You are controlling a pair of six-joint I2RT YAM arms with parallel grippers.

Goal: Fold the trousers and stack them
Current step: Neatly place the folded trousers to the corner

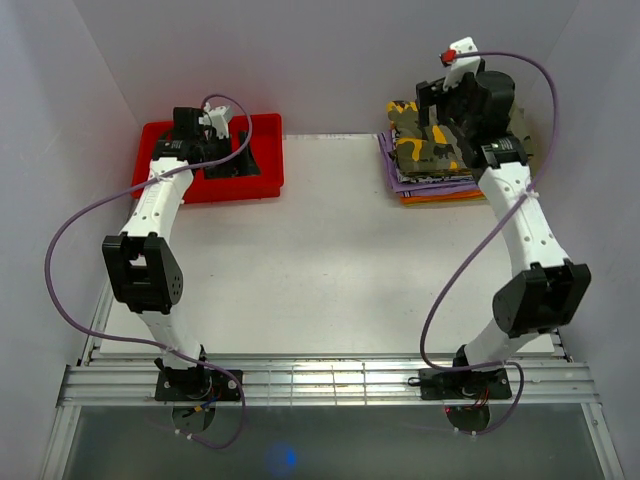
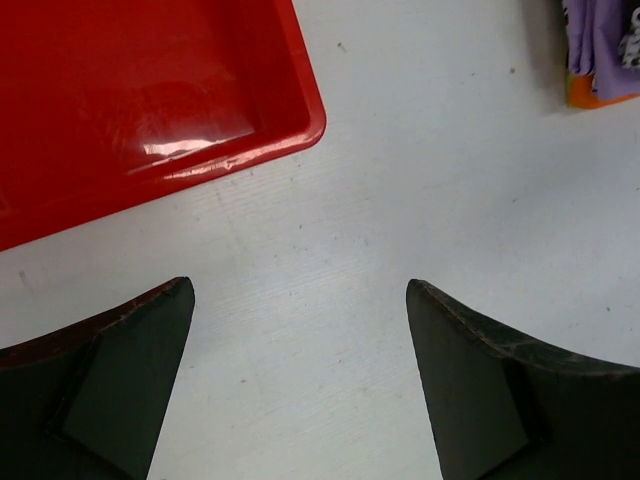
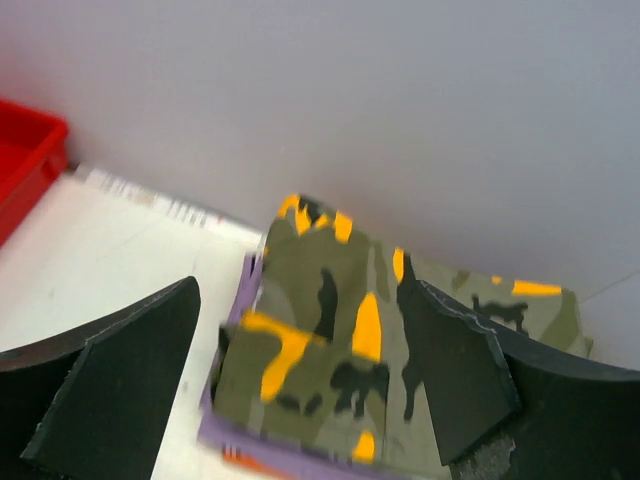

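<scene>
The camouflage trousers (image 1: 425,143) lie folded on top of a stack of folded garments at the far right of the table. In the right wrist view the trousers (image 3: 330,360) show olive, black and yellow-orange patches. My right gripper (image 1: 445,100) hovers above the stack, open and empty, its fingers (image 3: 450,370) spread over the cloth without holding it. My left gripper (image 1: 215,140) is open and empty over the red tray (image 1: 262,150); its fingers (image 2: 470,380) frame bare white table beside the tray's corner (image 2: 290,120).
Under the trousers lie a purple folded garment (image 1: 420,185) and an orange one (image 1: 440,198); the purple edge shows in the right wrist view (image 3: 290,455). The back wall (image 3: 400,100) stands close behind the stack. Side walls enclose the table.
</scene>
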